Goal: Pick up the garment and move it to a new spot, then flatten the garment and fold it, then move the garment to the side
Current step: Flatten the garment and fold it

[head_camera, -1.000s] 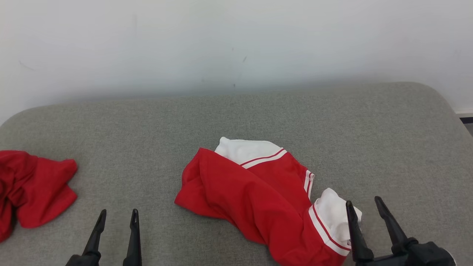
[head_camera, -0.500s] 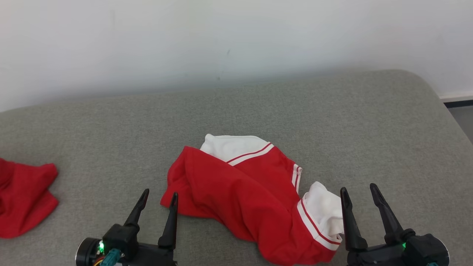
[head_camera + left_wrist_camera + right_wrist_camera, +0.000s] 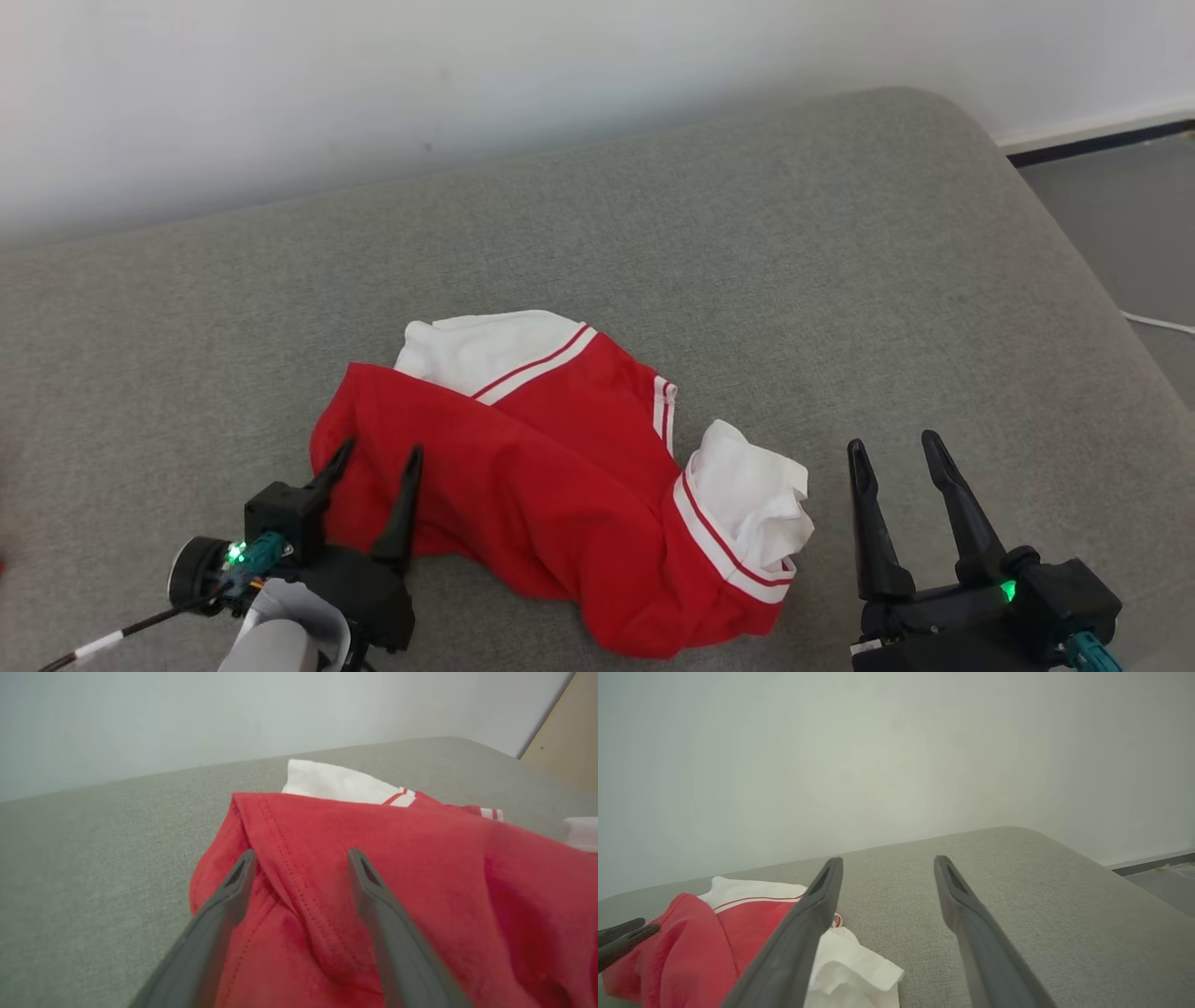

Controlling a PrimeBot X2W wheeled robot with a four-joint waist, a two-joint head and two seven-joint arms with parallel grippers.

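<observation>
A crumpled red garment (image 3: 551, 476) with white sleeves and striped cuffs lies on the grey cushion (image 3: 747, 261). My left gripper (image 3: 378, 455) stands open over the garment's left edge, its fingers straddling a red hem fold (image 3: 299, 891) in the left wrist view. My right gripper (image 3: 894, 448) is open over bare cushion, just right of the white sleeve (image 3: 752, 499). In the right wrist view the garment (image 3: 705, 938) lies to the left of the right gripper (image 3: 887, 861), and the left gripper's fingertips (image 3: 630, 933) show at the far left edge.
The cushion's rounded right edge (image 3: 1055, 233) drops to a grey floor (image 3: 1120, 205) with a white cable (image 3: 1158, 323). A pale wall (image 3: 467, 75) runs behind the cushion. A tan panel (image 3: 565, 751) stands at the right of the left wrist view.
The head camera has swung right, so the second red cloth at the left has left the picture. My left gripper has come forward onto the garment's left edge. The right gripper now stands clear of the white sleeve.
</observation>
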